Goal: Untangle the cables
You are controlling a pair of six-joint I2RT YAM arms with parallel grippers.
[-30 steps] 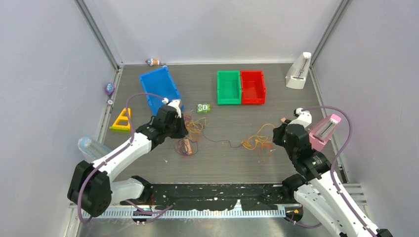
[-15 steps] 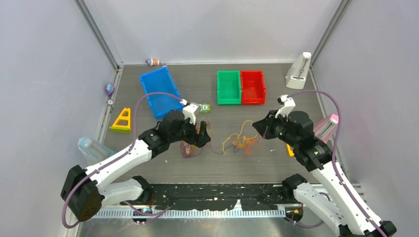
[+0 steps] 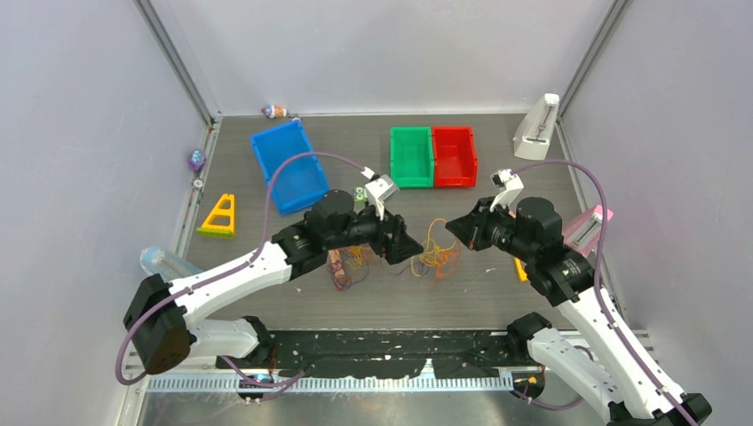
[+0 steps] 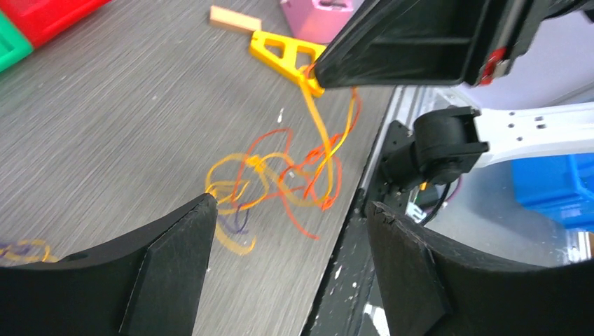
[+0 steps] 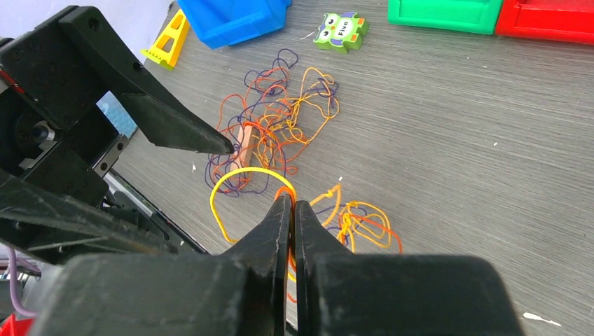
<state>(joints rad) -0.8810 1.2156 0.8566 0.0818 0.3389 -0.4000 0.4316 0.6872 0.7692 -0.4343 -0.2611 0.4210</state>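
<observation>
The cables lie in two bunches of thin orange, yellow, red and purple strands: a bigger tangle (image 5: 273, 119) round a small wooden block (image 5: 245, 143), and a smaller bunch (image 3: 433, 257) mid-table. My right gripper (image 5: 292, 199) is shut on yellow and orange strands, which loop out from its tips; it hangs above the smaller bunch (image 5: 364, 227). My left gripper (image 4: 291, 210) stands open and empty just left of that bunch (image 4: 280, 175), between the two tangles. From above, the left gripper (image 3: 408, 247) and right gripper (image 3: 451, 226) face each other closely.
At the back are a blue bin (image 3: 289, 167), a green bin (image 3: 411, 157) and a red bin (image 3: 454, 156). A green owl block (image 5: 340, 31) lies behind the tangle. A yellow triangle (image 3: 219, 216) and a bottle (image 3: 164, 264) sit left, a pink device (image 3: 586, 229) right.
My left gripper has opened, let go of the left tangle and swung right to the table's middle. My right gripper has moved left, dragging the smaller bunch with it.
</observation>
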